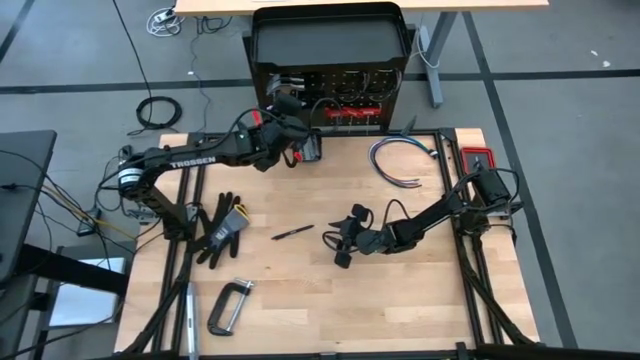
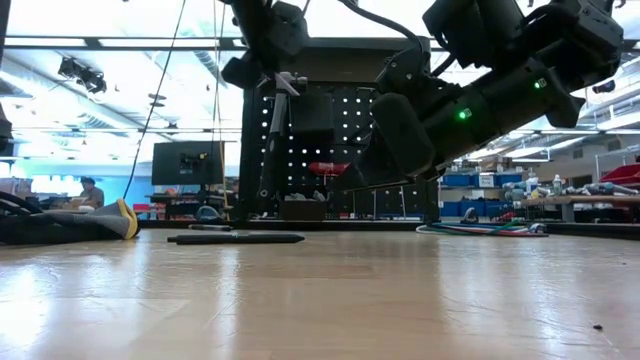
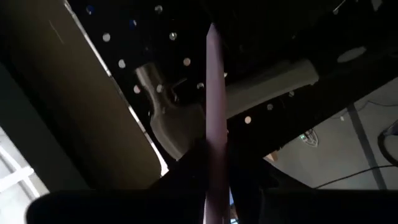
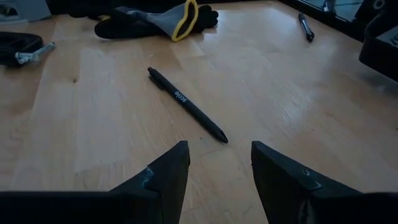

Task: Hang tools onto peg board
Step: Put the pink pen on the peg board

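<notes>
Pen (image 4: 188, 106): lies on table (image 1: 400, 290), centre of high view, just beyond right gripper (image 4: 217, 163).
Right gripper: fingers apart, holding nothing.
Left gripper (image 1: 296, 152): upper centre, against peg board (image 1: 345, 95); grip on hammer (image 3: 180, 124) cannot be told.

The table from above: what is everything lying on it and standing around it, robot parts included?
Peg board: one, black, upright at the table's far edge, red-handled tools hanging on it.
Hammer: one, steel head, against the board by the left gripper.
Pen: one, black, mid-table.
Work gloves: a pair, black, left side.
C-clamp: one, grey, near left corner.
Cables: one bundle, far right.
Left gripper: at the board.
Right gripper: open, low beside the pen.
</notes>
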### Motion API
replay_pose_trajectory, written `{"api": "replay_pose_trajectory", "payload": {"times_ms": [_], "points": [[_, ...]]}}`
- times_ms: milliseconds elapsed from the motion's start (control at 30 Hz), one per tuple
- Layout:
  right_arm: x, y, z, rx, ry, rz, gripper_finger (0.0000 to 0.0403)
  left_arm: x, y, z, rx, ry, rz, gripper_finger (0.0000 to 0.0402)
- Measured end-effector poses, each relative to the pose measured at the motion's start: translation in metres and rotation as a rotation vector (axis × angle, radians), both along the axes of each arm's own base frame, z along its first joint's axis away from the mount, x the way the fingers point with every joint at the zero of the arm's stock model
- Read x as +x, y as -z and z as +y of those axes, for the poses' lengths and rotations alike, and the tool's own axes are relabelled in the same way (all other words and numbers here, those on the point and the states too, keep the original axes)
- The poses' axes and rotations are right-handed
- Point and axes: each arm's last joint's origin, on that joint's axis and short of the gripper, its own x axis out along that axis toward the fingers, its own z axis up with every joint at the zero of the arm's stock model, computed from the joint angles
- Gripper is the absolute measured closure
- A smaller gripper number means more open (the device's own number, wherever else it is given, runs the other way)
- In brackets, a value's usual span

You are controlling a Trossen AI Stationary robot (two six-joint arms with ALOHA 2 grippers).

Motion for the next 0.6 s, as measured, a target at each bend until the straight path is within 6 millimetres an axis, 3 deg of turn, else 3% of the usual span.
{"api": "replay_pose_trajectory", "payload": {"times_ms": [233, 467, 600], "points": [[0.0, 0.0, 0.0, -0.001, 0.0, 0.001, 0.0222, 0.001, 0.0, 0.0, -0.017, 0.03, 0.002, 0.0326], [0.0, 0.0, 0.0, 0.001, -0.004, 0.002, 0.0222, 0.001, 0.0, 0.0, -0.016, 0.03, -0.01, 0.0284], [0.0, 0.0, 0.0, 0.003, -0.007, 0.002, 0.0222, 0.002, -0.011, 0.001, 0.018, 0.006, -0.126, 0.0263]]}}
